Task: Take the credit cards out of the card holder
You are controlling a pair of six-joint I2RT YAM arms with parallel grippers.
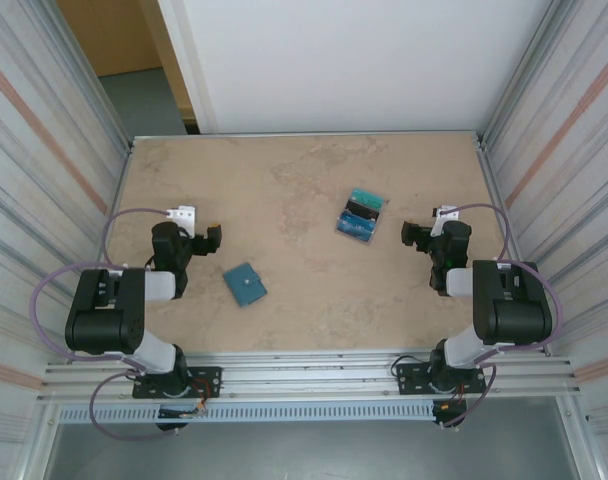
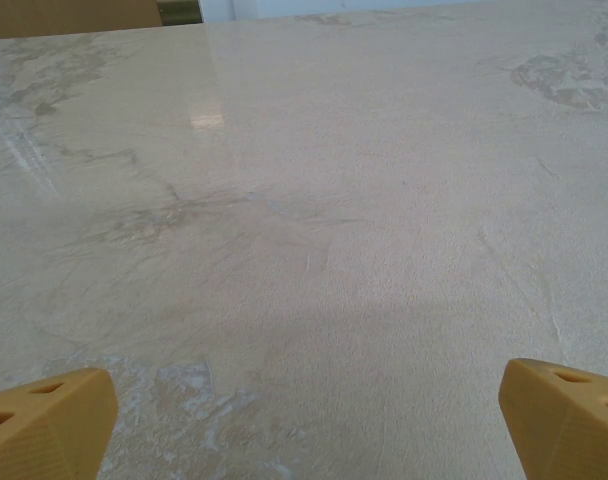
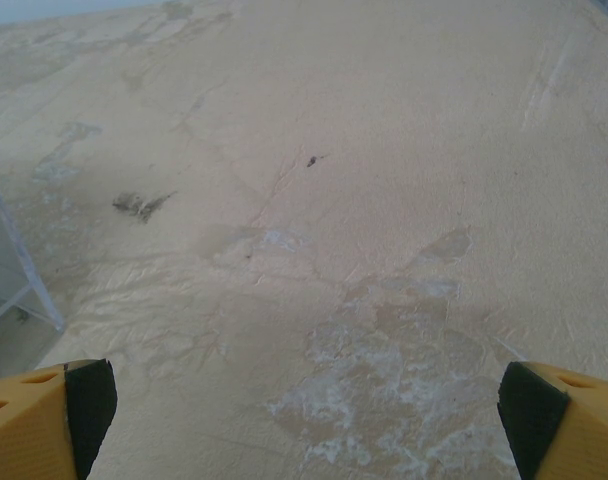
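Observation:
A teal-blue wallet (image 1: 244, 285) lies closed and flat on the beige table, left of centre, a little right of and nearer than my left gripper (image 1: 213, 240). The teal, black and blue credit cards rest in the clear plastic card holder right of centre, to the left of my right gripper (image 1: 415, 236). Both grippers hover low over bare tabletop. In the left wrist view my left gripper (image 2: 309, 415) stands open, its yellow fingertips (image 2: 49, 420) wide apart with nothing between them. My right gripper (image 3: 304, 405) is open too, with only table between its fingertips (image 3: 564, 415).
Corrugated panel walls (image 1: 44, 170) on aluminium rails close in the table on both sides, and a white wall (image 1: 354, 60) stands at the back. A clear plastic corner (image 3: 9, 270) shows at the left of the right wrist view. Stained patches mark the table surface (image 3: 384, 360).

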